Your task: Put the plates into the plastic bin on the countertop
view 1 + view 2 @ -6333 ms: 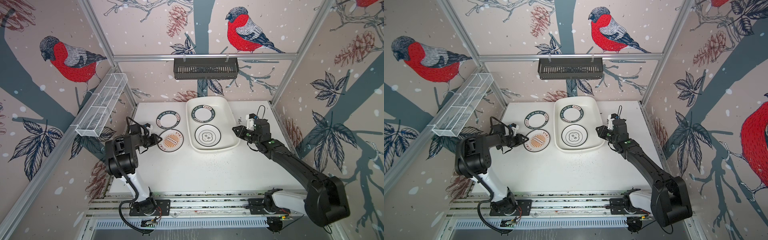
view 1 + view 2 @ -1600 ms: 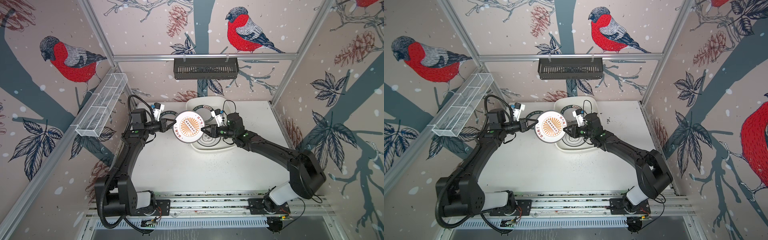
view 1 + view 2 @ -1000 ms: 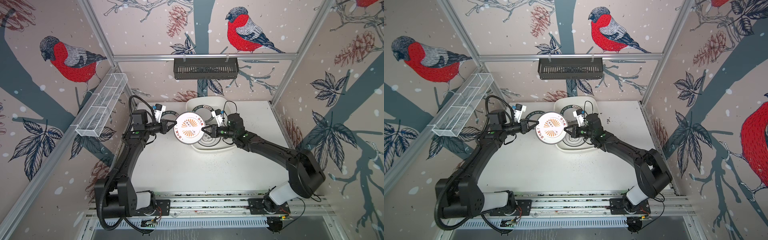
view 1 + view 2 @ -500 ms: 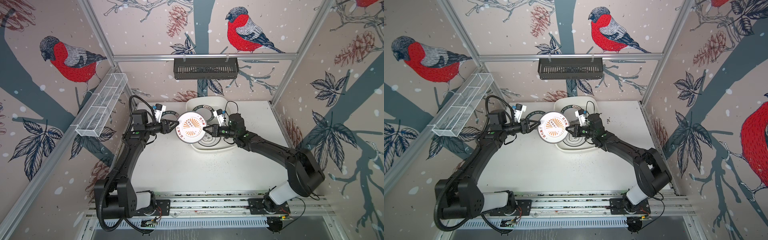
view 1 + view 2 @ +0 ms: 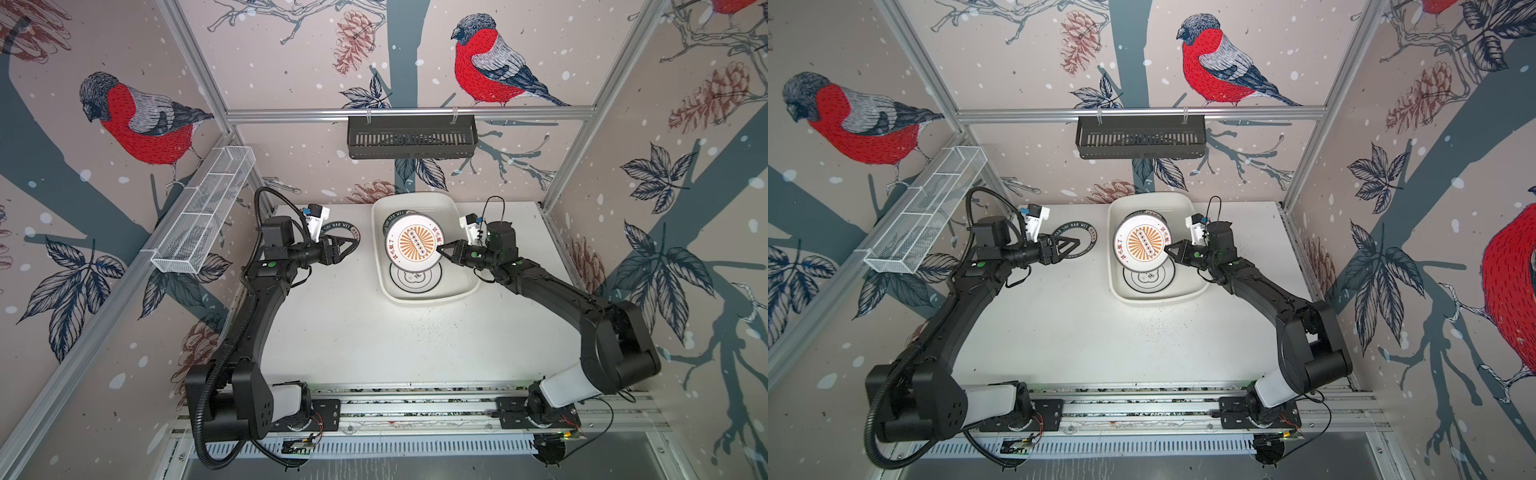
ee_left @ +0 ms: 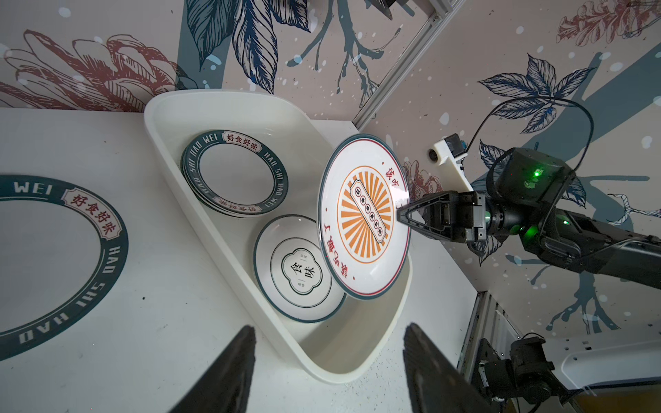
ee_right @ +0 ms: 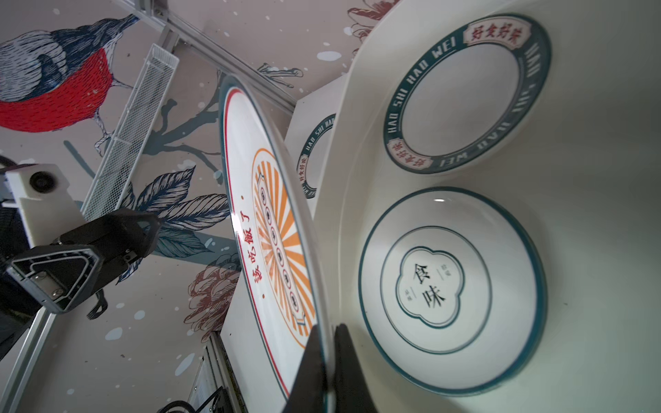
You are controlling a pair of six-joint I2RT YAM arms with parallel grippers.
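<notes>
White countertop (image 5: 374,332) carries the bin (image 5: 455,278) at twelve o'clock, where our right gripper (image 5: 439,249) pinches a plate (image 5: 413,245), left gripper (image 5: 354,245) spread.

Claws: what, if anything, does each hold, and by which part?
The right claw pinches the sunburst plate by its rim; the left claw is open, holding nothing.

A tilted sunburst plate (image 5: 414,244), pinched at its rim by the right pincer (image 5: 439,250), hangs over the bin (image 5: 428,299) and covers most of the way down to the lettered stack (image 6: 234,173) and cloud plate (image 6: 300,271) inside. The left pincer (image 5: 352,246), jaws apart, stands clear of it above a lettered plate (image 5: 345,226). Bare desk (image 5: 374,332) lies open before the bin.
</notes>
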